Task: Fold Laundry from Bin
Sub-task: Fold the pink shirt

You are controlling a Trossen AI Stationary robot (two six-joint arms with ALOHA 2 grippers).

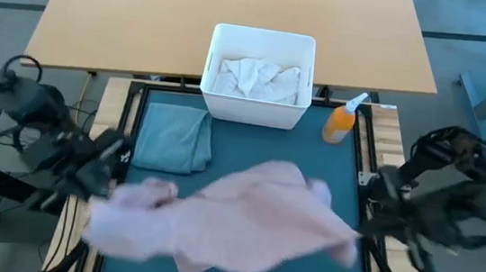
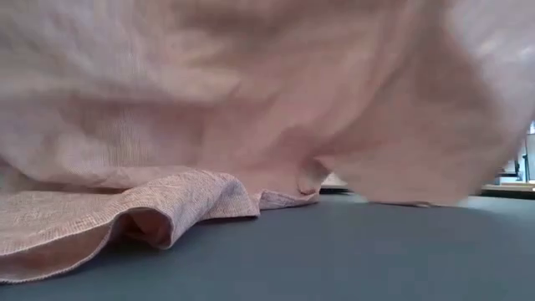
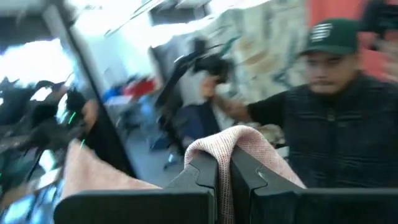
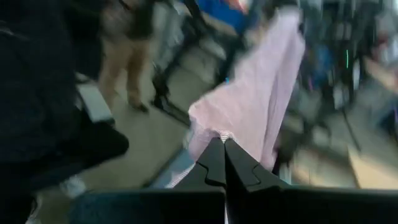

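A dusty pink shirt (image 1: 243, 218) is stretched between my two grippers above the teal mat (image 1: 347, 174). My left gripper (image 1: 111, 184) is shut on its left end, and my right gripper (image 1: 357, 239) is shut on its right end. In the low view the shirt (image 2: 267, 100) fills most of the picture, and its lower fold (image 2: 125, 213) lies on the mat. The white bin (image 1: 256, 110) stands at the mat's far edge with white cloth (image 1: 258, 77) inside. My left gripper pinches a fold of the pink shirt (image 3: 231, 140) between its two shut fingers (image 3: 202, 171); the cloth bulges over the fingertips and drapes off to both sides. My right gripper pinches a bunched bit of the shirt (image 4: 222, 134) at its fingertips (image 4: 239, 168). The cloth rises away from the fingers in a broad sheet.
A folded grey-blue cloth (image 1: 173, 138) lies on the mat's far left, in front of the bin. An orange spray bottle (image 1: 342, 121) stands to the right of the bin. A person in a green cap (image 3: 333, 118) stands beyond the table.
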